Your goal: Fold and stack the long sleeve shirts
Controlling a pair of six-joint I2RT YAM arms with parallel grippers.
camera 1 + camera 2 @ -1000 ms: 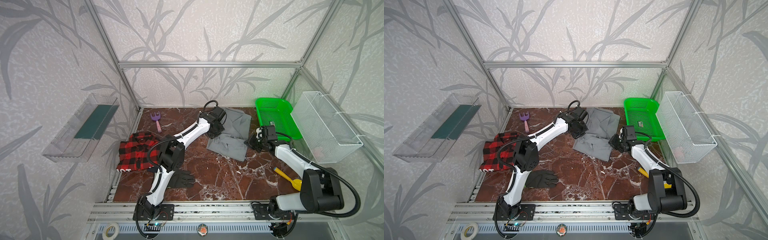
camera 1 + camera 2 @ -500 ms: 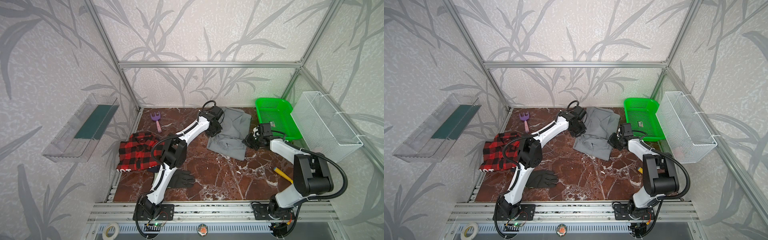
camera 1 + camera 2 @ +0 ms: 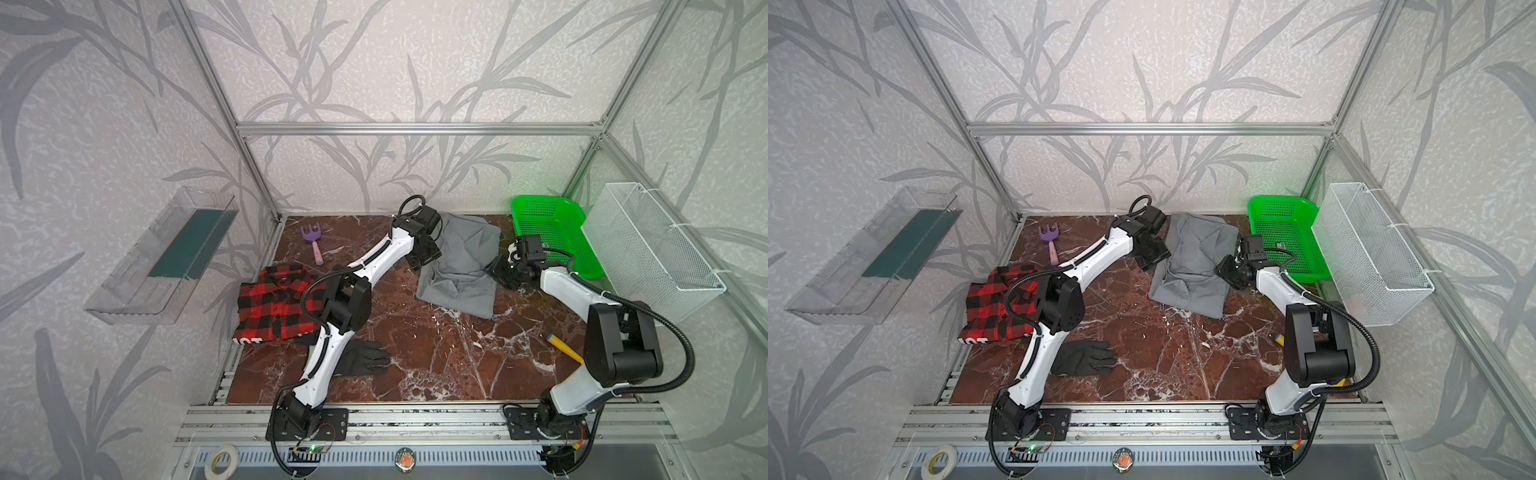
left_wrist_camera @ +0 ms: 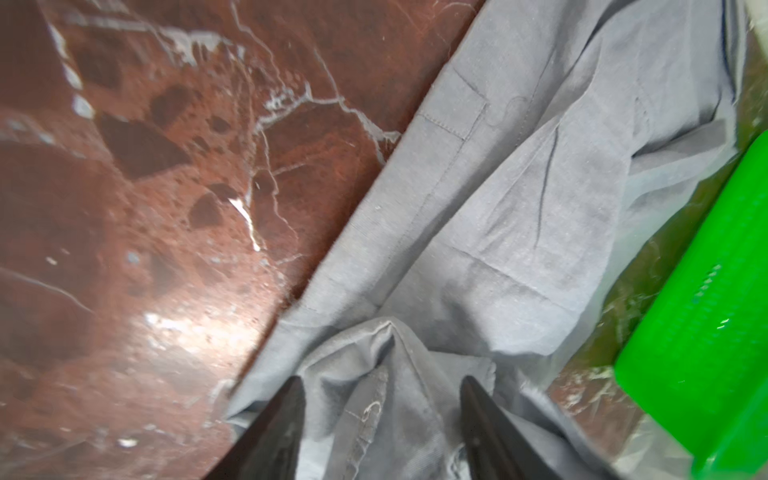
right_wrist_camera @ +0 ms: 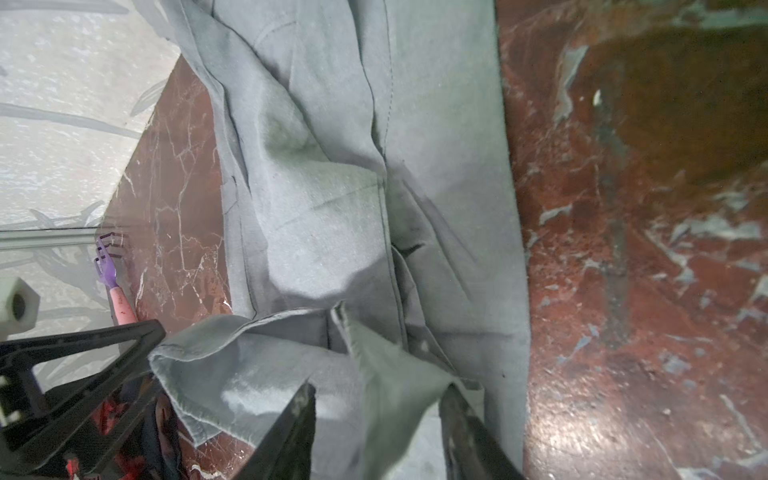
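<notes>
Marbled red-brown tabletop point(image 3: 436, 357), glossy and white-veined, lies under me. My left claw point(image 4: 381, 382) stands spread, a peaked ridge of the thin, wrinkly grey shirt point(image 4: 519, 199) between its fingers; my right claw point(image 5: 380, 388) is spread too, astride a loose flap at the shirt's opposite edge. Well to the left the plaid shirt point(image 3: 274, 307) lies rumpled, my elbow hiding part, its white lettering cut off.

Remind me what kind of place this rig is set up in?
Most likely a robot lab test cell, not a home: an aluminium frame holds leaf-patterned wall panels around a marble-look tabletop, with a slotted mounting rail along its front.
</notes>
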